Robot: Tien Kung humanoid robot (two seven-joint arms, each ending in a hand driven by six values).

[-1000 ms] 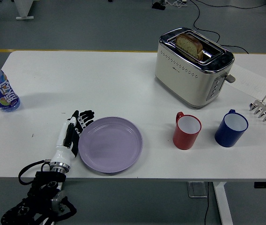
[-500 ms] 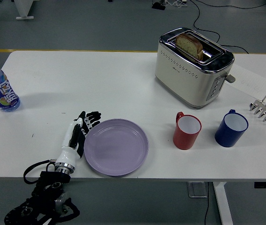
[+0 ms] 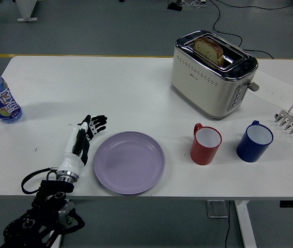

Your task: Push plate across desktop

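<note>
now the purple plate (image 3: pixel 129 163) lies just right of the left hand (image 3: pixel 82 138), apart, fingers spread and holding nothing.

Empty lilac plate (image 3: pixel 129 163), near table edge

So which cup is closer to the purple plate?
The red cup, standing just right of the purple plate. The blue cup stands farther right, beyond the red one.

Light is glancing off the smooth matt lilac plate (image 3: pixel 129 162); the toaster (image 3: pixel 212 73) is showing cream gloss and polished metal trim, and the white worktop (image 3: pixel 110 93) is looking smooth and matt.
</note>
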